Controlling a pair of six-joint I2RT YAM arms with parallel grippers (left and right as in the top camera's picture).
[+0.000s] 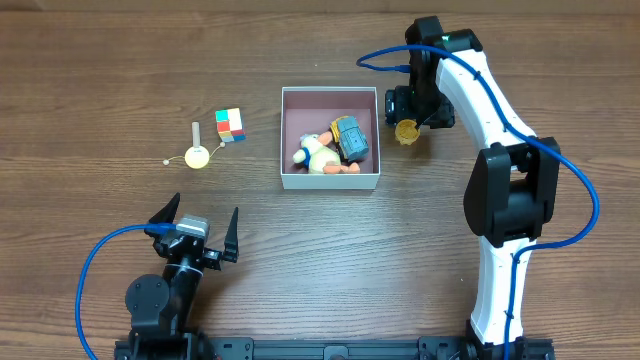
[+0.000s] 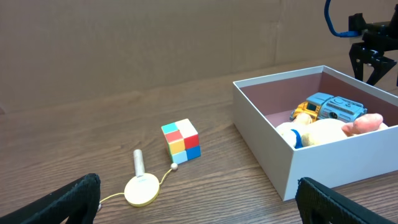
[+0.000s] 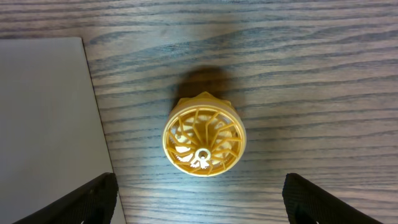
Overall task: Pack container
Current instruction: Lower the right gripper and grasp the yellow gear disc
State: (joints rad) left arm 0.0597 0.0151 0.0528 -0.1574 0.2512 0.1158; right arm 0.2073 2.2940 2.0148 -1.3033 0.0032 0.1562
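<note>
Container (image 1: 330,181) sits mid-table, holding a blue toy truck (image 1: 352,137) and a plush toy (image 1: 315,152); right gripper (image 3: 199,190) spread wide over a yellow ribbed toy (image 3: 204,138) just beside the container, gripping nothing; left gripper (image 1: 203,212) wide apart, empty.

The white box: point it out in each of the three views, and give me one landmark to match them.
Overhead: the white box sits at centre, with toys inside.
Left wrist: on the right side, seen corner-on, its open top showing.
Right wrist: only part of it, filling the left edge.
Landmark: the yellow wheel-shaped toy just outside the box's right wall; the left wrist view does not show it.
</note>
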